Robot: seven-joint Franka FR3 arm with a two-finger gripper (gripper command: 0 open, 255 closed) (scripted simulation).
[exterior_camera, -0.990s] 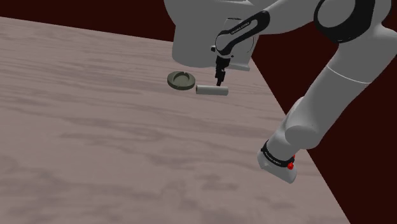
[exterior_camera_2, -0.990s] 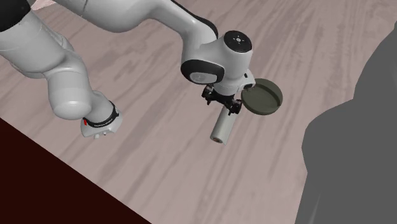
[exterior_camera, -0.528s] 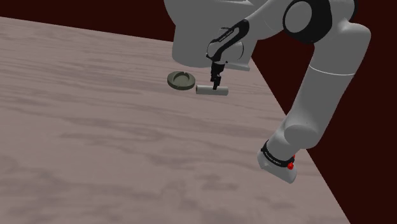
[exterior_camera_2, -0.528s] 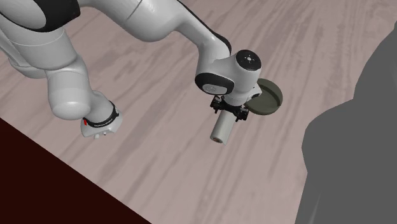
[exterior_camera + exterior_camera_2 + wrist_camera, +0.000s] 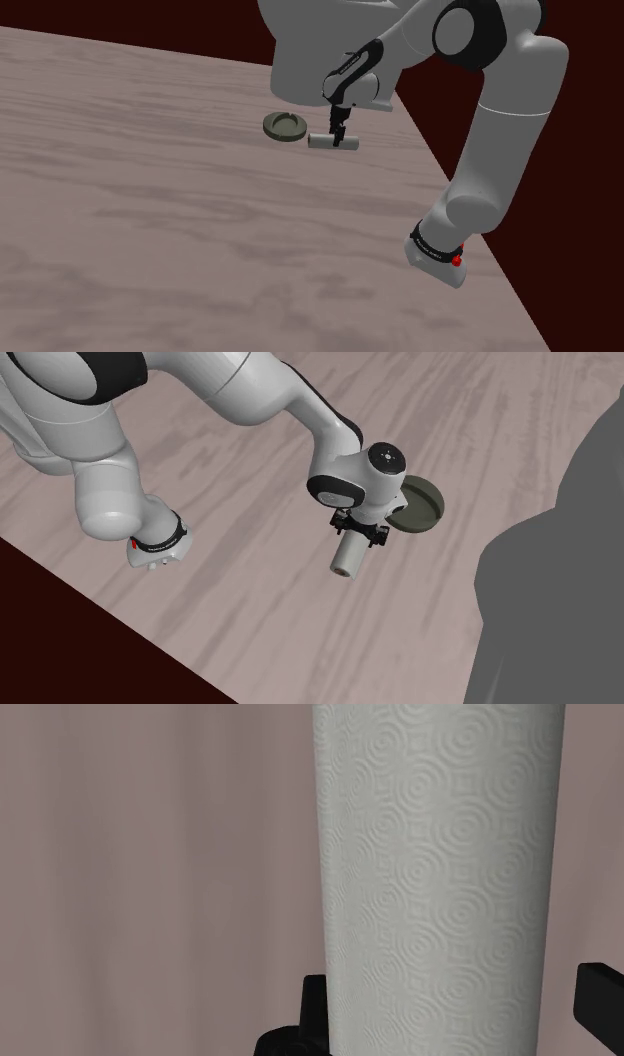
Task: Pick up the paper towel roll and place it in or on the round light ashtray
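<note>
The gripper (image 5: 455,1014) is spread apart, one black finger (image 5: 312,1019) on each side of the paper towel roll (image 5: 435,874) lying flat on the table (image 5: 150,200), so this looks like the grab step; next it should squeeze shut, lift, and carry to the round dark ashtray (image 5: 284,126) just beyond the roll.

Pale wood-grain table (image 5: 150,220) with a dark red area (image 5: 585,180) beyond its edges

The table's pinkish-grey streaked top covers most of the shoulder view, with the dark red area along the top and right. In the second exterior view a plain grey mass (image 5: 560,602) takes up the right side, and dark red fills the lower left corner.
</note>
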